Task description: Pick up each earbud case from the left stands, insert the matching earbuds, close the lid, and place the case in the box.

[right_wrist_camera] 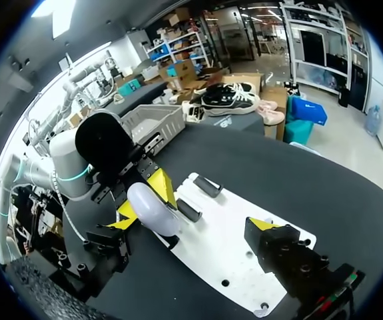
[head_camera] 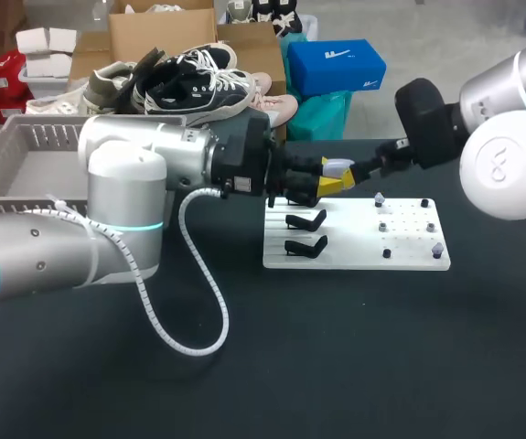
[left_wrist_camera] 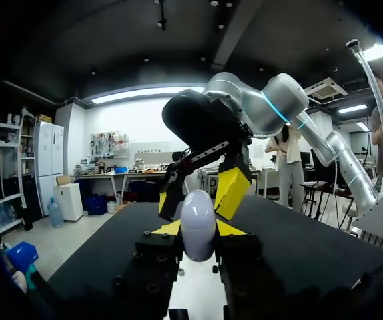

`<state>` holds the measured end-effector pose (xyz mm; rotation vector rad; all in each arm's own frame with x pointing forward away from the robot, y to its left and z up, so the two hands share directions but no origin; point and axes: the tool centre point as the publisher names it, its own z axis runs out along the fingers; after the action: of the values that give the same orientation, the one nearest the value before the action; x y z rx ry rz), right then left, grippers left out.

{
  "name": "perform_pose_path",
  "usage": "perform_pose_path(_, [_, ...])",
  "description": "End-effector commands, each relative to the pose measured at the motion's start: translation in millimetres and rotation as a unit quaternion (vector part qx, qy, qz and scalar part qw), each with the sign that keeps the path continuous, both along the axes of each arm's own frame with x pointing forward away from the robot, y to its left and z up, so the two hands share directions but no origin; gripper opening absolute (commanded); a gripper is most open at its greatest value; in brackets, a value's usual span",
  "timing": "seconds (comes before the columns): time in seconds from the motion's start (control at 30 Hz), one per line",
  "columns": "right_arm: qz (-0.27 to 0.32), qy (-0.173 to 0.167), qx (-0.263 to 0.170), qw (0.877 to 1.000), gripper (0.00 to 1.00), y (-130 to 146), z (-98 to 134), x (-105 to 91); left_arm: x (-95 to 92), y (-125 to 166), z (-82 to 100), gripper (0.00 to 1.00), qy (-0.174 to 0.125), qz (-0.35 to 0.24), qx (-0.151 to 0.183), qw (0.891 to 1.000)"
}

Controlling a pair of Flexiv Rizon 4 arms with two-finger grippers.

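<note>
Left hand (head_camera: 328, 186) clamps the white earbud case (head_camera: 338, 167) in the air over the back-left corner of the stand board (head_camera: 409, 258), mid desk (head_camera: 354, 366). Right hand (right_wrist_camera: 194, 220) spread wide, case between its fingers, close to one

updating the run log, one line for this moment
left gripper: shut on glossy white egg-shaped earbud case | right gripper: open, just beyond it | both over white stand board

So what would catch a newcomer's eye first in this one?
The white earbud case stands out first. It is clamped in the left gripper just above the white board with its black stands. The right gripper is right beside it with its fingers spread wide, so both arms meet mid-table. A grey slatted box sits at the table's far left.
</note>
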<state>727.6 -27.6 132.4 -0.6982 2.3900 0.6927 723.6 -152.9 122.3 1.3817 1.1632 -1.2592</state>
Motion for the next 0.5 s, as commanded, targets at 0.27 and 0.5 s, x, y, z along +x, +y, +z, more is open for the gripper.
perform_pose_path(0.27, [-0.006,-0.008,-0.002,1.0,1.0,2.1,13.1,5.6,-0.7,-0.3,-0.5,0.0,0.0,-0.002,0.0,1.0])
perform_pose_path(0.5, [-0.012,-0.026,-0.012,1.0,1.0,1.6,26.4,12.9,-0.7,-0.3,-0.5,0.0,0.0,-0.002,0.0,1.0])
